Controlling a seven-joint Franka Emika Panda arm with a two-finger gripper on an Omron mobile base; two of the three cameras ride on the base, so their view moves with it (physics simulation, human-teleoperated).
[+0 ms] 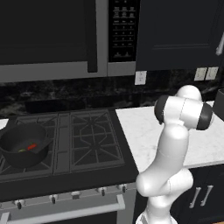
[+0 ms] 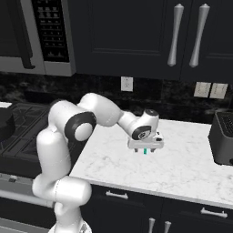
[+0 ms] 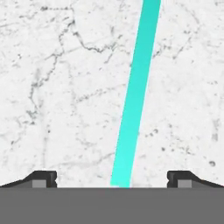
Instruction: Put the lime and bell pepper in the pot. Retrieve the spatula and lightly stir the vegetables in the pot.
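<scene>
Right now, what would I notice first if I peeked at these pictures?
The big white robot arm bends low over the white marble counter, its open gripper straddling a thin teal spatula handle. On the stove, a round black pot holds something small, red and green.

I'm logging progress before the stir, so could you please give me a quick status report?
Gripper open, low over the white counter. Spatula handle lies between the fingers, not gripped. Lime and bell pepper in pot. Nothing in the way.
</scene>
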